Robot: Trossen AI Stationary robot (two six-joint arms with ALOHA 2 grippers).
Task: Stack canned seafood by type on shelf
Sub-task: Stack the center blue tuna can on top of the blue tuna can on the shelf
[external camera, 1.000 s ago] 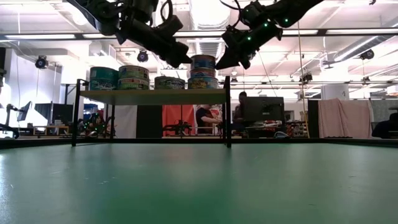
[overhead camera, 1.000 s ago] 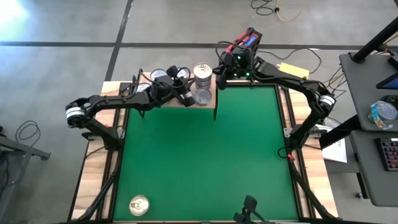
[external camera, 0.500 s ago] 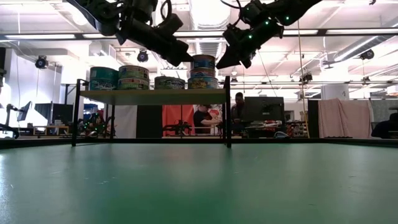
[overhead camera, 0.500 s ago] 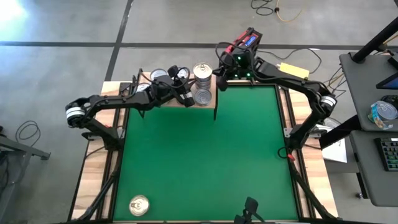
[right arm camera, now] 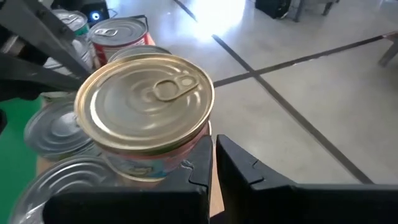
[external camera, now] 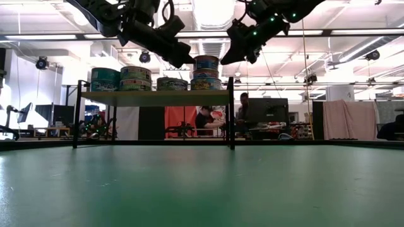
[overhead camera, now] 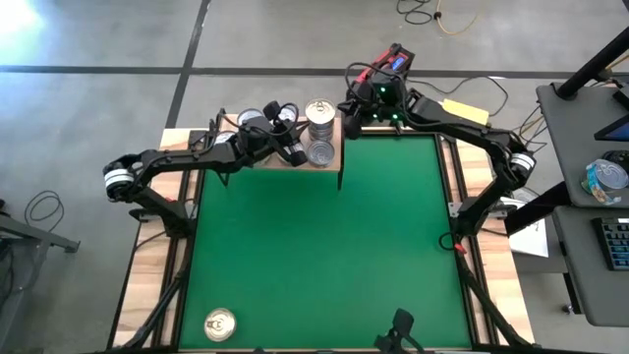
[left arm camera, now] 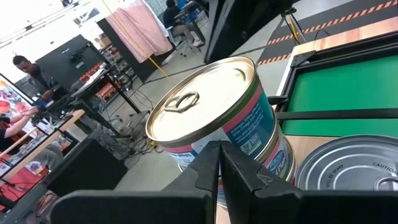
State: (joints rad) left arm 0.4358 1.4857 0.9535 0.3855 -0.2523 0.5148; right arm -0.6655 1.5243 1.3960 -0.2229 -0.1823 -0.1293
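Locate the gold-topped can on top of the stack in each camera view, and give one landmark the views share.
High view: gold-topped can at the shelf's right end.
Low view: gold-topped can, top of the two-can stack, between the two grippers.
Left wrist view: gold-topped can, centre, beyond the shut fingers.
Right wrist view: gold-topped can, centre-left.
Shared landmark: the silver-topped can beside the stack, also at.

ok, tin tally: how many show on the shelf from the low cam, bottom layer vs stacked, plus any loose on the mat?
Bottom-layer tins on the shelf: 4
Stacked tin: 1
Loose tin on the green mat: 1
Total: 6 (tins farther back may be hidden)
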